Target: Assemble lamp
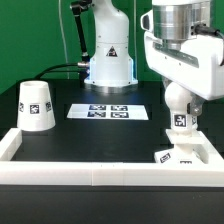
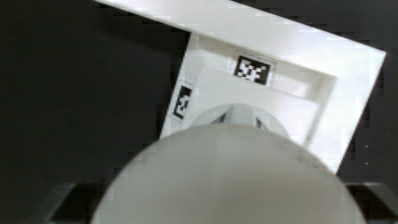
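Note:
My gripper (image 1: 179,103) is opening around the round white bulb (image 1: 180,122), which hangs upright at the exterior view's right. The bulb's tagged lower end is right over the small square base (image 1: 178,154), which lies in the front right corner of the table. I cannot tell if the two touch. In the wrist view the bulb (image 2: 222,165) fills the foreground between the dark fingers (image 2: 64,206) of the gripper (image 2: 214,212). The base (image 2: 267,90) with its tags lies beyond it. The tapered shade (image 1: 36,106) stands upright, alone, at the exterior view's left.
The marker board (image 1: 108,111) lies flat at the back middle of the black table. A low white wall (image 1: 100,172) runs along the front and both sides. The base lies against the wall's right corner (image 2: 338,45). The robot's pedestal (image 1: 108,65) stands behind.

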Controlling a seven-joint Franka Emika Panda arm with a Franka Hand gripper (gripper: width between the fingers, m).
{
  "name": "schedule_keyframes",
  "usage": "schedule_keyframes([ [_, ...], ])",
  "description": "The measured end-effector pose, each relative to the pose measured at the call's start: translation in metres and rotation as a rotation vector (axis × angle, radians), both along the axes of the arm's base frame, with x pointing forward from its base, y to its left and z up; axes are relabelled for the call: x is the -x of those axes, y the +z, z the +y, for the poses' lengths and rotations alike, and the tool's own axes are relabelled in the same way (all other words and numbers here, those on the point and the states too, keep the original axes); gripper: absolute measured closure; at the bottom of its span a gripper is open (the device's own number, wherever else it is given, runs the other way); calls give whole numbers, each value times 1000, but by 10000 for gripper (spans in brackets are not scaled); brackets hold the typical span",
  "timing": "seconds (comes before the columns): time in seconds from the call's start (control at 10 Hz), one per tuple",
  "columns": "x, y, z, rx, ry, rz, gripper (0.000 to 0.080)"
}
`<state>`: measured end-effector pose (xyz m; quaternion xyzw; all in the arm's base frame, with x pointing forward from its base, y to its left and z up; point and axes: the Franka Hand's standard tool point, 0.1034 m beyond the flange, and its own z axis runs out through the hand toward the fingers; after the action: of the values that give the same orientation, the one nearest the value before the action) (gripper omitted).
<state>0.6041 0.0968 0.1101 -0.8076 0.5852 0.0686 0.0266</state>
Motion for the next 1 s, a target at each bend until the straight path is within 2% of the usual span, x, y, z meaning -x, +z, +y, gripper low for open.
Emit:
schedule_keyframes([
  [0.1, -1, 1, 0, -3, 40, -10, 158],
  [0.2, -3, 6, 3, -4, 72, -29, 111],
  [0.3, -3, 11, 7, -7, 120, -42, 102],
  [0.6, 4, 21, 6, -11, 477, -153, 101],
  [1.0, 8, 22, 12, -3, 833, -232, 101],
])
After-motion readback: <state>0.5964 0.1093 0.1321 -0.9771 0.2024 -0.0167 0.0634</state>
